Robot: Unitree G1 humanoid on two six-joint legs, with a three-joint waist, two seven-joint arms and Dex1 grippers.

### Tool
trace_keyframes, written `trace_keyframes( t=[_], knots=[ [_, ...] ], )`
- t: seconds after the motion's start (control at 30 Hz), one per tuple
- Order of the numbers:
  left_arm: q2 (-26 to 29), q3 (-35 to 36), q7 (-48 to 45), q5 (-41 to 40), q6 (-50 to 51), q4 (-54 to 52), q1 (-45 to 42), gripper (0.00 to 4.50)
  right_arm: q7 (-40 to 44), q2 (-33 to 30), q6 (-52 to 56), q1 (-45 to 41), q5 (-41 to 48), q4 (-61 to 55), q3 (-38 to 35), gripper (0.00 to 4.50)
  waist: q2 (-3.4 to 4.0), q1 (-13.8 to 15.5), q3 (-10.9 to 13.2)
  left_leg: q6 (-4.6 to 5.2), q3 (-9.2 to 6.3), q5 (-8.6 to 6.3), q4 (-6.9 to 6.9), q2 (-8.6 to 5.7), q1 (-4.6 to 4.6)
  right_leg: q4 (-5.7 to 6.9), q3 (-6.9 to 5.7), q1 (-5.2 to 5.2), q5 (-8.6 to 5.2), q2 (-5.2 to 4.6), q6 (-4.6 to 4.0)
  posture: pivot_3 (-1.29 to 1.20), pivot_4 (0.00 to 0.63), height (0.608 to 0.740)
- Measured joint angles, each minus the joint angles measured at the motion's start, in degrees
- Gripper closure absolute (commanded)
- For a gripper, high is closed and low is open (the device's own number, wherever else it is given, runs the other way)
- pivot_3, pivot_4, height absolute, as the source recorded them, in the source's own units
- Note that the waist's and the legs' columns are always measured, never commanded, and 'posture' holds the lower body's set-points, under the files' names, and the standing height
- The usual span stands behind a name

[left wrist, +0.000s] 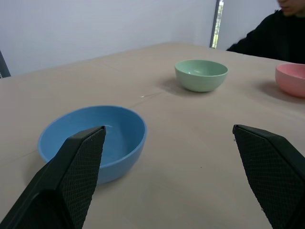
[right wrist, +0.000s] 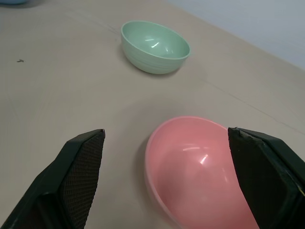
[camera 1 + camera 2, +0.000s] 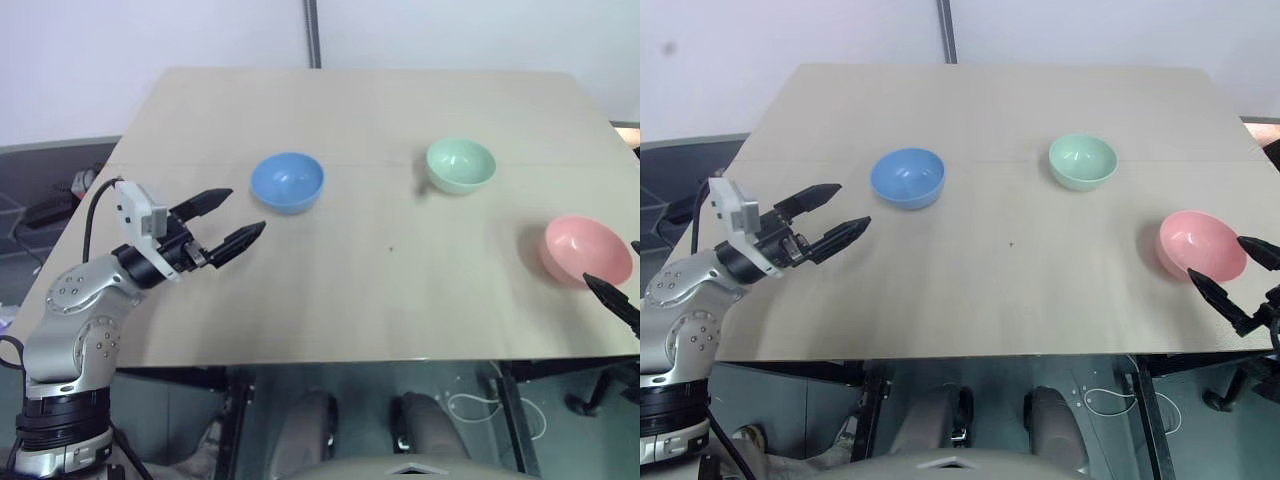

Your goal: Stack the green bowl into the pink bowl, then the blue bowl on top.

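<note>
On the beige wooden table you see three smooth round bowls standing apart, pale green bowl, salmon-pink bowl and sky-blue bowl; left gripper and right gripper are spread wide, holding nothing

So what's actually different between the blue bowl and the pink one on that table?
Colour first: the blue bowl is light sky-blue, the pink bowl salmon-pink. Place: the blue bowl sits toward the table's left side, just ahead of the left gripper; the pink bowl sits near the right edge, with the right gripper beside it. Both look the same size and shape, stand upright and empty, and neither is held, since both grippers are open.
</note>
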Motion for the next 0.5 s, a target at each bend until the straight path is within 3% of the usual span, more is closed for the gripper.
trace_keyframes(
  t=[0.27,0.5],
  knots=[
    [0.09,-0.18,-1.59,-1.19,1.17,-1.24,-1.36,0.00,-6.83,0.01,6.11,-8.43,-1.26,-3.53,5.62,0.03,0.01,-0.21,0.01,-0.01,0.00,0.01,-0.08,0.00,0.01,0.01,-0.01,-0.05,0.00,0.01,-0.01,0.00,0.150,0.740],
    [-1.14,-1.90,-3.90,-2.73,1.20,-3.28,-1.38,0.00,-17.44,-1.27,13.35,-14.52,-14.46,-3.84,15.50,0.03,0.01,0.05,0.01,-0.02,0.02,0.01,-0.06,-0.08,-0.04,0.00,-0.02,-0.08,0.00,-0.04,0.00,0.00,0.150,0.740]
  ],
)
